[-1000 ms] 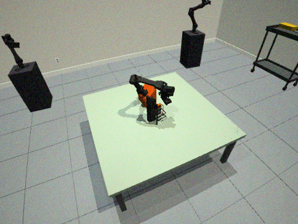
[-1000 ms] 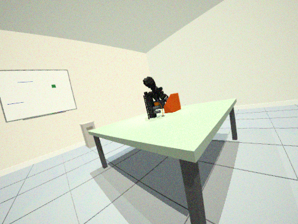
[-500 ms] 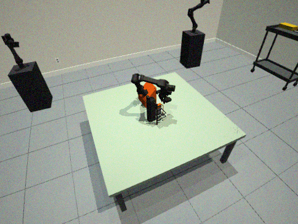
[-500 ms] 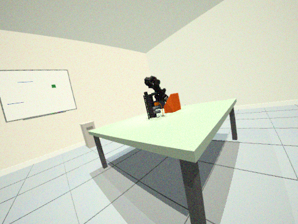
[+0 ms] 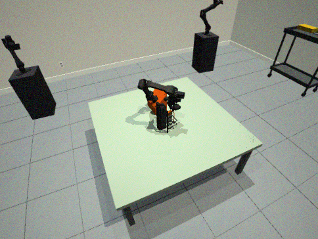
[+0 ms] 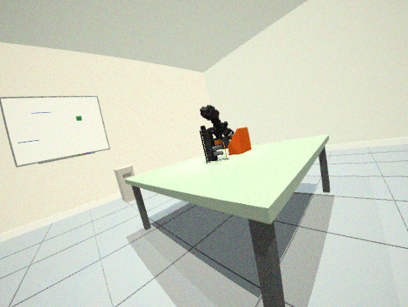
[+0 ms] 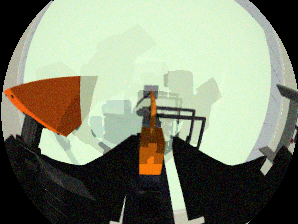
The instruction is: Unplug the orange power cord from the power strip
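Your arm's black parallel-jaw gripper [image 5: 175, 106] hangs near the middle of the pale green square table [image 5: 141, 171], pointing down just beside the black power strip [image 5: 161, 115], which stands upright on one end rather than lying flat. The fingers are parted to a moderate gap and clamp nothing; you cannot pick them out one by one in the wrist view, where the lower half is dark. In that same view the orange plug [image 7: 149, 153] sits dead centre, upright, with its thin orange cord [image 7: 152, 106] rising from its top. The plug's lower end meets a dark surface crossed by pale strips, but you cannot tell from these pictures whether it is seated in a socket. Just beyond the plug stands a black wire frame [image 7: 184, 120], which in the top view is on the table at the foot of the strip, under the gripper. A solid orange wedge-shaped block [image 6: 240, 142] rests on the table close behind the arm and strip, apart from the plug. From the exterior view the strip [image 6: 206, 145] shows as a tall dark bar with the arm folded over it. Off the table you have two black pedestals [image 5: 32, 91], each carrying a dark arm, and a black cart [image 5: 294, 57] at the right wall.
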Robot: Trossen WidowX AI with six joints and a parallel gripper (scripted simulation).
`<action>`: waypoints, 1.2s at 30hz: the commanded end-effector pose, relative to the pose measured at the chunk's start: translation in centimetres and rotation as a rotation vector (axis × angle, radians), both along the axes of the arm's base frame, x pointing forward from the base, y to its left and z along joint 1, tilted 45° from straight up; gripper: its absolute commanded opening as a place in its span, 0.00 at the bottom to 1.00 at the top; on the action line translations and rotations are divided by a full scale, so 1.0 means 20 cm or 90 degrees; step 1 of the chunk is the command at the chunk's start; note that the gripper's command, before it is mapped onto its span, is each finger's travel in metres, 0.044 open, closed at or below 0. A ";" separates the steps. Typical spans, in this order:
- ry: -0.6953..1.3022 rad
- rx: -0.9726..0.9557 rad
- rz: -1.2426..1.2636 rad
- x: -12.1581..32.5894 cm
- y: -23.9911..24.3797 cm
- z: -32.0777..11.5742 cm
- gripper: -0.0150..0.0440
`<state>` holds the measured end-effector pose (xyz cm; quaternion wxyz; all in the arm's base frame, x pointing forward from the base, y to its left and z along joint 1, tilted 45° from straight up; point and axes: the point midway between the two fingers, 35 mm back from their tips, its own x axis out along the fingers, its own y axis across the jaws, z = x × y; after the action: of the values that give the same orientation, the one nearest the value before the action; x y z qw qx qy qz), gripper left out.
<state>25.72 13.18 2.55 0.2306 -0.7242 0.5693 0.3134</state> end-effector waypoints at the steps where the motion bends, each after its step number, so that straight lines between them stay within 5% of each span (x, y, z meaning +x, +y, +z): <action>1: 0.002 -0.004 0.003 0.00 -0.03 0.02 0.53; 20: 0.002 -0.005 0.003 0.02 -0.10 0.01 0.53; 24: 0.001 -0.003 0.000 0.02 -0.09 0.02 0.35; 36: 0.001 -0.002 0.000 0.02 -0.08 0.01 0.25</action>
<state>26.05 11.36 2.93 0.2277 -0.7242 0.5708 0.3128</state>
